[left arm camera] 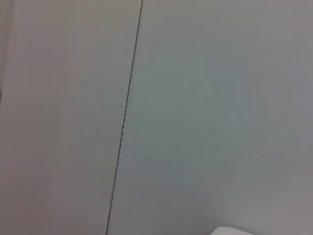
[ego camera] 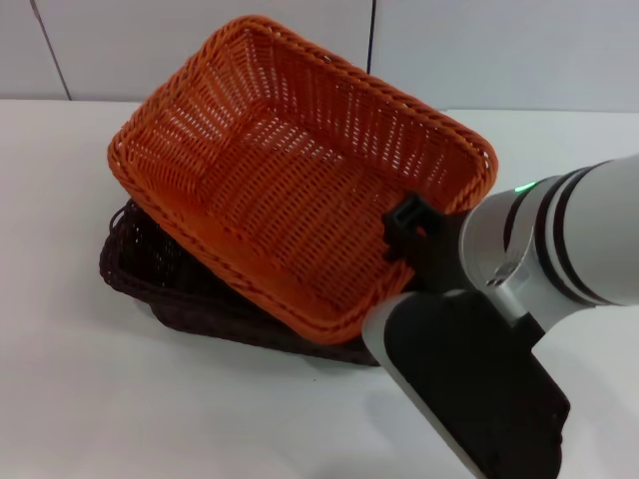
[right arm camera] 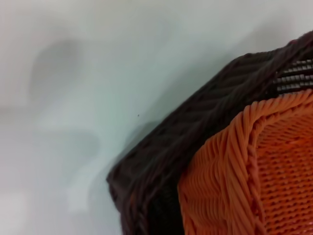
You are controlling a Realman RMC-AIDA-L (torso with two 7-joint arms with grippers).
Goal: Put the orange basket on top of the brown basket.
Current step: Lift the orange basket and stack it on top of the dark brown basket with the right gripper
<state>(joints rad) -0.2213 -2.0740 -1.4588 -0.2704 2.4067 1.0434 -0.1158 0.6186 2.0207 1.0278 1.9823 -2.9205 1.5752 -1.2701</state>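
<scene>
Head view: the bright orange rectangular woven basket is seen tilted above the very dark brown woven basket, which rests on the white table. The orange basket's far-left side is raised, and its near-right rim is clamped by the right gripper, whose black fingers are closed over the braided edge. The placing step is judged to be in hand: the orange basket is over the brown one but skewed and not yet seated.

For the next move, the held basket would need to be levelled, turned to match the brown basket's outline and lowered until it nests or rests evenly; only then should the rim be released.

A close look at one corner is given by the right wrist view alone: the orange rim lies just inside the brown basket's corner, though contact cannot be confirmed. Only a blank wall panel is shown by the left wrist view; the left gripper is out of sight.
</scene>
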